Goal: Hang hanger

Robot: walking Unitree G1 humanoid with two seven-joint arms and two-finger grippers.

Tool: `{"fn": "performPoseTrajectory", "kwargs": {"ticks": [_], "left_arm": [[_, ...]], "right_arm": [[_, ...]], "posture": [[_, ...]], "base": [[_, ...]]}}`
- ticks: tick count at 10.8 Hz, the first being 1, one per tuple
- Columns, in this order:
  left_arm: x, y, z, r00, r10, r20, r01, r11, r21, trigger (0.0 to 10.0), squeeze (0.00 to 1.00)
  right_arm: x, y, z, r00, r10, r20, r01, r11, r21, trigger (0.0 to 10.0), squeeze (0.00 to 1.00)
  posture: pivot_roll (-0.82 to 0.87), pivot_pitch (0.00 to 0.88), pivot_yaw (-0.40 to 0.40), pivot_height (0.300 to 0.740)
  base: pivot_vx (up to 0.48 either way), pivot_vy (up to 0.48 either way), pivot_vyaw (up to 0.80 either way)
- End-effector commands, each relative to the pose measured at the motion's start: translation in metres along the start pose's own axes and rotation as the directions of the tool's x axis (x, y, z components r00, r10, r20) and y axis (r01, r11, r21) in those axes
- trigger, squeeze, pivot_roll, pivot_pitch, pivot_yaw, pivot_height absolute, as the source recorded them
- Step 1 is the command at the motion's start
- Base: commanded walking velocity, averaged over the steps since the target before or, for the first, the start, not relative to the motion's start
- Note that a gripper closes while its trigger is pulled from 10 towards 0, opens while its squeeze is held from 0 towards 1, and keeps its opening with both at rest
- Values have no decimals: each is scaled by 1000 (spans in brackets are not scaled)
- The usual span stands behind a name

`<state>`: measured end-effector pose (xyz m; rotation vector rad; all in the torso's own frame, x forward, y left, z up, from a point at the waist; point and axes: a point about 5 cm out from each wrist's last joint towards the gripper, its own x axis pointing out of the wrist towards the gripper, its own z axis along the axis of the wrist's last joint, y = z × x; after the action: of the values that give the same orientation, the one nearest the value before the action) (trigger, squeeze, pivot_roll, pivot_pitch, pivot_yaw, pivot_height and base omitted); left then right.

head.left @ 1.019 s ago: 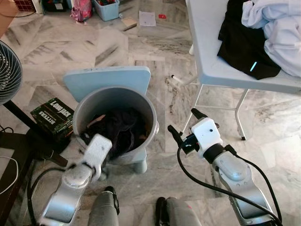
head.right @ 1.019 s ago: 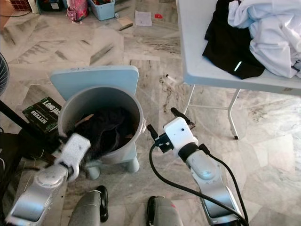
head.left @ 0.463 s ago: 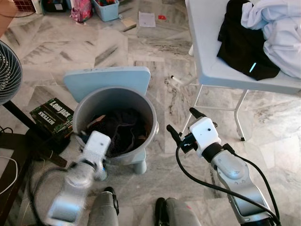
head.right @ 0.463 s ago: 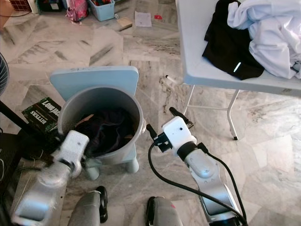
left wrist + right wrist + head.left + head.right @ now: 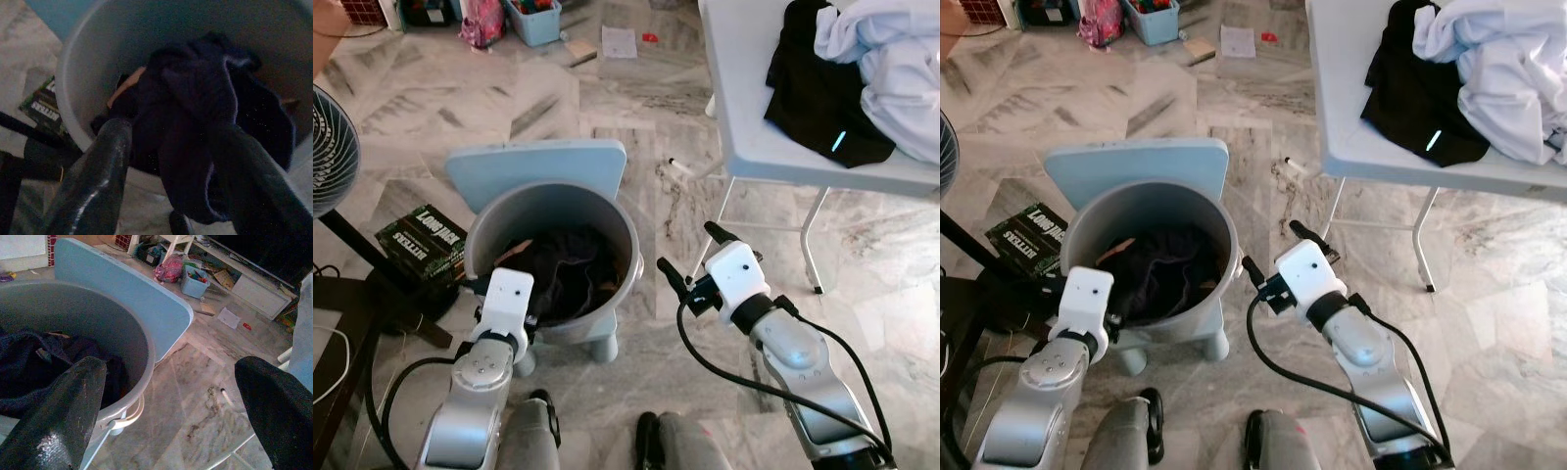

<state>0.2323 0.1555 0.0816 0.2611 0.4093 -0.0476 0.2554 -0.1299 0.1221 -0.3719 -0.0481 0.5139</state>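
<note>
In the left eye view, the left gripper (image 5: 487, 287) is hanging at the near rim of a grey bucket (image 5: 625, 243), its fingers hidden behind the white wrist block, so their spread cannot be told from here. Dark clothes (image 5: 563, 269) are lying heaped inside the bucket, just beyond those fingers. The right gripper (image 5: 685, 253) is hovering over the marble floor (image 5: 538, 108) just beside the bucket's right wall, its two black fingers spread apart and holding nothing. Past the right fingers a white counter (image 5: 754, 117) is carrying a black garment (image 5: 818, 93) and a white garment (image 5: 896, 69). Beyond the bucket a pale blue board (image 5: 538, 166) is standing against it, and a dark box (image 5: 426, 240) is lying on the floor outward of the left fingers, near a fan (image 5: 333, 147).

In the right eye view, the same layout is showing, with the right fingers parted beside the bucket.

In the left wrist view, the two fingers (image 5: 93, 181) are standing apart, and a fold of the dark clothes is hanging between them over the bucket's rim; whether it is touching them I cannot tell.

In the right wrist view, the fingers (image 5: 58, 411) are wide open, with the bucket rim and the blue board ahead of them.

A hanger cannot be made out for certain in any view.
</note>
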Motion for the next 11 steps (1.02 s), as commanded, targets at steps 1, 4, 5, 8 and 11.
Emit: {"fn": "performPoseTrajectory", "kwargs": {"ticks": [1,4,5,8,11], "left_arm": [[-4,-3,2,999,-12,31,10,999,49,10000,1000],[-15,-3,-1,999,16,-32,-18,998,-55,10000,1000],[-22,-2,-5,1000,-14,-24,14,1000,1,10000,1000],[-46,16,-25,991,-89,103,73,985,156,10000,0],[-52,26,-54,963,-251,92,208,920,332,10000,0]], "right_arm": [[0,1,-3,1000,3,-8,-3,1000,-3,10000,0],[1,3,-3,1000,6,-3,-6,1000,0,10000,0],[2,2,-3,1000,4,-1,-4,1000,0,10000,0],[6,6,-3,1000,7,6,-7,1000,9,10000,0],[12,8,-2,1000,8,16,-9,1000,15,10000,0]], "posture": [[-16,164,-86,740],[-11,168,-81,740],[-7,170,-79,740],[18,171,-75,740],[38,170,-75,740]], "base": [[0,0,0],[0,0,0],[0,0,0],[0,0,0],[0,0,0]]}}
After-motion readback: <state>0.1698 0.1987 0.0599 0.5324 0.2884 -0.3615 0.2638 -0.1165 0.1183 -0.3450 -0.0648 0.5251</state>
